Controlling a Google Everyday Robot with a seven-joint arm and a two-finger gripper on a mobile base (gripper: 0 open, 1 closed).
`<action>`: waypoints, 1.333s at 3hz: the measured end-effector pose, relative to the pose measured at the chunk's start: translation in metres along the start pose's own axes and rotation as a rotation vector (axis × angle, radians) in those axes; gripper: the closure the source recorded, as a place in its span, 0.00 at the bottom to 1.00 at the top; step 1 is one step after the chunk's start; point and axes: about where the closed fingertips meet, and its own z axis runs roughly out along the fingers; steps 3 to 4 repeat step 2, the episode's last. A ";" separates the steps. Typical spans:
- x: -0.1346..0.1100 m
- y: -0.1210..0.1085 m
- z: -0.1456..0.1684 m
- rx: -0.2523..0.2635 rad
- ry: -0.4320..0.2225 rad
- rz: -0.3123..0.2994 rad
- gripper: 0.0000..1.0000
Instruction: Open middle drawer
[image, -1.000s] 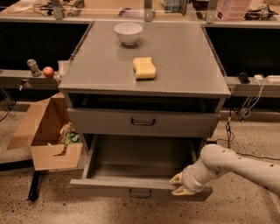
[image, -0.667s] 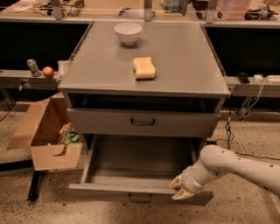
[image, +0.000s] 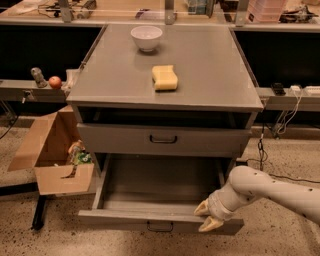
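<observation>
Grey metal counter (image: 210, 75) carries a yellow rectangular sponge (image: 165, 78) near ctr. Below its front edge the middle drawer (image: 140, 220), wide grey metal w/ small dark loop handle (image: 160, 228), stands pulled well out (long axis parallel to that edge). Cream two-finger gripper (image: 206, 217) sits below the front right corner, fingers (image: 202, 208) part-spread astride the drawer's front rim, apparently letting go of it. The handle lies at the centre of the drawer's front.

Matt grey metal on the cabinet top (image: 200, 75) and pulled-out drawer (image: 125, 218). Smooth pale plastic gripper (image: 206, 217) at the drawer's front right edge. Rough brown cardboard box (image: 45, 145).
</observation>
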 end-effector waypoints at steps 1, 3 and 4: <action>0.000 0.000 0.000 0.000 0.000 0.000 0.08; 0.000 0.000 0.000 0.000 0.000 0.000 0.00; 0.000 0.000 0.000 0.000 0.000 0.000 0.00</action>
